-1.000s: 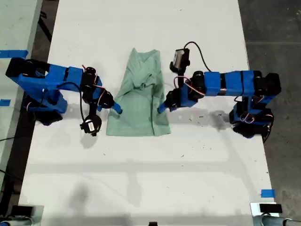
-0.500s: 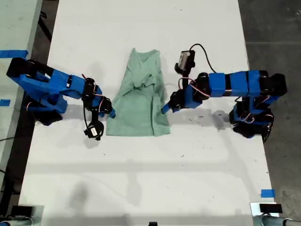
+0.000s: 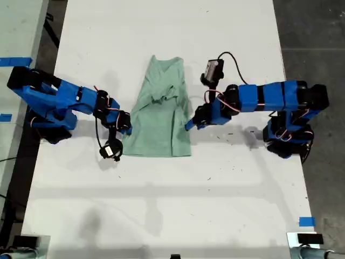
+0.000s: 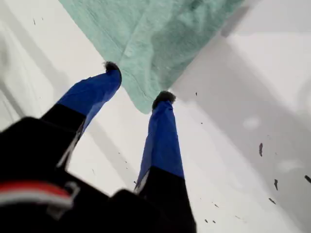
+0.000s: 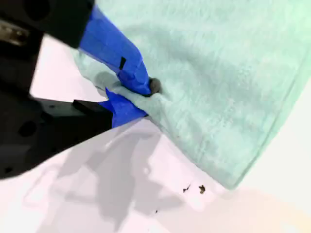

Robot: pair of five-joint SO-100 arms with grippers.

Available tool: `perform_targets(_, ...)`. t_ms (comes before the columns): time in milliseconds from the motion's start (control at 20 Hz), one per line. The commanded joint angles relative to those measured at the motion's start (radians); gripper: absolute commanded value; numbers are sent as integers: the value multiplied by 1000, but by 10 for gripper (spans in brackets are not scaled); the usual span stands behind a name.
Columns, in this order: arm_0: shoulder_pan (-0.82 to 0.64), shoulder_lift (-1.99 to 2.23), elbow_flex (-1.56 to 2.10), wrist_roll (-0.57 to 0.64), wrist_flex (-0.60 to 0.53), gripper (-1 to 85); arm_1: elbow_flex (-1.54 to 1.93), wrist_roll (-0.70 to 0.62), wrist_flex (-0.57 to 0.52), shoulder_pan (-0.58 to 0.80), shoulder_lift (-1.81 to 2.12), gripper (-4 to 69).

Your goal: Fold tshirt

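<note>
The pale green tshirt (image 3: 159, 124) lies lengthwise in the middle of the white table, its sides folded in and its neck end away from the exterior camera. My first gripper (image 3: 127, 129), on the arm at the exterior view's left, is open. In the first wrist view the gripper (image 4: 139, 83) straddles a corner of the tshirt (image 4: 155, 39), one fingertip at each edge. My second gripper (image 3: 187, 126), on the arm at the exterior view's right, is at the cloth's right edge. The second wrist view shows it (image 5: 148, 94) shut on a pinch of the tshirt (image 5: 228, 73).
The white table (image 3: 161, 205) carries a few dark specks near the second arm. Both arm bases stand at the table's long edges. Blue tape marks (image 3: 306, 221) sit near the edge, and dark floor (image 3: 312, 32) lies beyond at the exterior view's right.
My first gripper slid back from over the cloth to its left edge, and its camera swung lower. The tshirt's lower right edge shifted slightly left. My second gripper barely moved.
</note>
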Motion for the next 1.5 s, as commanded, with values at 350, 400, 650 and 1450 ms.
perform_targets(350, -46, 267, -233, -110, 653, 0, 26, 14, -38, -5, 97, 148)
perform_targets(400, -46, 252, -302, -106, 712, 0, 32, 11, -44, -3, 101, 148)
perform_targets(650, -37, 57, -540, -21, 673, 0, 41, 12, -54, -2, 103, 148)
perform_targets(1450, -31, 110, -224, 138, 144, 338, 66, 28, -66, -12, 121, 148)
